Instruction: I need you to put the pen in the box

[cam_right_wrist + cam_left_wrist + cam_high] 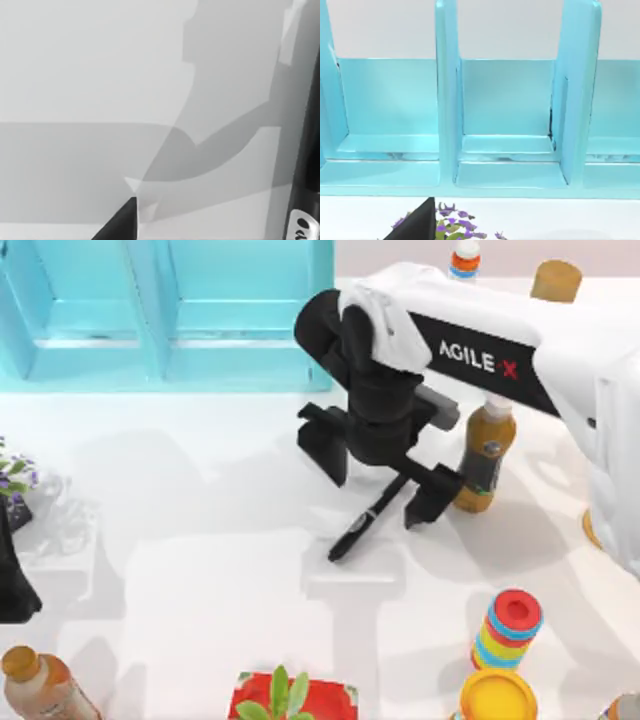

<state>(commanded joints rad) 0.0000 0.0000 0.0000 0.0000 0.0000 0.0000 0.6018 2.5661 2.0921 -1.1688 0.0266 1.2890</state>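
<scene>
Top view is showing the pen, a slim matte black stick, lying at a slant on the smooth white surface near the middle. The right end effector is hanging right over its upper end, its two blocky black fingers spread wide to either side of the barrel, not pinching it. Just beside that end effector a brown bottle with a glossy label is standing upright. Farther back, the box is sitting along the far edge at the left, turquoise, hard-looking, with straight walls and flat dividers forming compartments. The left end effector is resting parked at the left edge; whether its fingers are spread cannot be told.
</scene>
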